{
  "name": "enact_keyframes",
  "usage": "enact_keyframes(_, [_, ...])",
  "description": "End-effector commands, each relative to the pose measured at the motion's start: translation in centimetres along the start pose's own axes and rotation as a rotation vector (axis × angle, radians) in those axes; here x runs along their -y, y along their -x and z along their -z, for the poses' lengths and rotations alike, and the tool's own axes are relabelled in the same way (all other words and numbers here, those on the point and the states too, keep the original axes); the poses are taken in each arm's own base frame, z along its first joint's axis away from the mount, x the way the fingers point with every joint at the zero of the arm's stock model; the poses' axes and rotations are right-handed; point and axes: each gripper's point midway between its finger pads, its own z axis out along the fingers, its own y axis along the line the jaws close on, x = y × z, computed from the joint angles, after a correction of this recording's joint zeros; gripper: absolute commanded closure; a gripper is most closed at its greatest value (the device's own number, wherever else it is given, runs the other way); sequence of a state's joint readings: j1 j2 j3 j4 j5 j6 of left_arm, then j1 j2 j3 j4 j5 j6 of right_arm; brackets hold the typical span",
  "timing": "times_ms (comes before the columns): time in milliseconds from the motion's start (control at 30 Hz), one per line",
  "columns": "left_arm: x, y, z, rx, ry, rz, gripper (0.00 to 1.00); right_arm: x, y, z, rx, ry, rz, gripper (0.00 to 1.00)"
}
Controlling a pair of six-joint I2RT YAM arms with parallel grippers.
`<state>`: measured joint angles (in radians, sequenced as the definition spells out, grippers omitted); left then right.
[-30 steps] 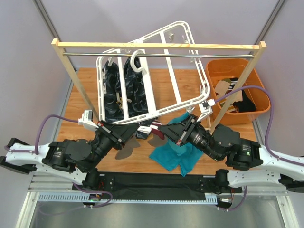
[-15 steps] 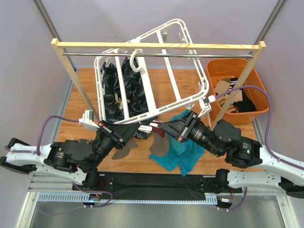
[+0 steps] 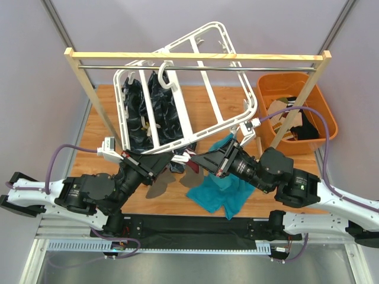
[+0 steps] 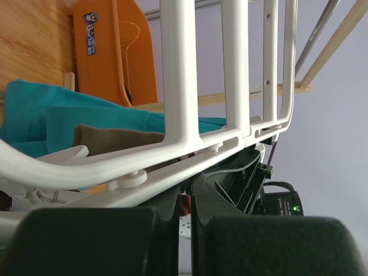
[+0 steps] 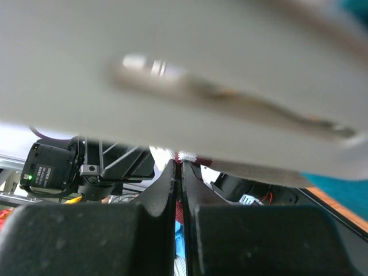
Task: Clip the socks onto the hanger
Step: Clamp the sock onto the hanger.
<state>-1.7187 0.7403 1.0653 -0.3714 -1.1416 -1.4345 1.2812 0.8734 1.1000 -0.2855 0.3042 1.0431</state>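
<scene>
Both arms meet under the near rail of the hanger (image 4: 179,86), which hangs tilted by its hook from the metal rail (image 3: 266,68) of the wooden rack (image 3: 195,57), above the middle of the tabletop (image 3: 100,112). The left gripper (image 3: 161,158) and right gripper (image 3: 198,161) face each other, fingers pressed narrow. A sliver of red and white fabric shows between each pair; the left gripper squeezes a white clip of the hanger open, and the right gripper holds the striped sock (image 3: 185,157) at it, just below the frame. Whether the sock is inside the open clip yet cannot be told. Two grey-brown socks (image 3: 157,189) hang from the hanger, and a teal cloth lies toward the tabletop's near edge. A dark cloth (image 3: 145,112) lies beneath the frame, and an orange bin (image 3: 267,83) stands at the right edge.

Hazards:
- The hanger pivots freely on its hook, so an upward push could swing it away from the sock or lift it off the rail.
- The right gripper holds little fabric, so pulling could slip the sock free.
- The grippers are near each other and could collide.
</scene>
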Motion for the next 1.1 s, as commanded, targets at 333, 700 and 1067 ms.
enact_keyframes(333, [-1.8, -1.5, 0.4, -0.072, 0.018, -0.077, 1.0, -0.3, -0.1, 0.7, -0.019, 0.024, -0.008, 1.0])
enact_keyframes(700, [-1.7, -1.6, 0.5, -0.077, 0.013, -0.07, 1.0, -0.5, -0.6, -0.7, -0.036, 0.024, 0.002, 1.0])
enact_keyframes(1067, [-1.8, -1.6, 0.5, -0.077, 0.012, -0.067, 1.0, -0.7, 0.7, -0.3, 0.009, 0.046, 0.0, 1.0])
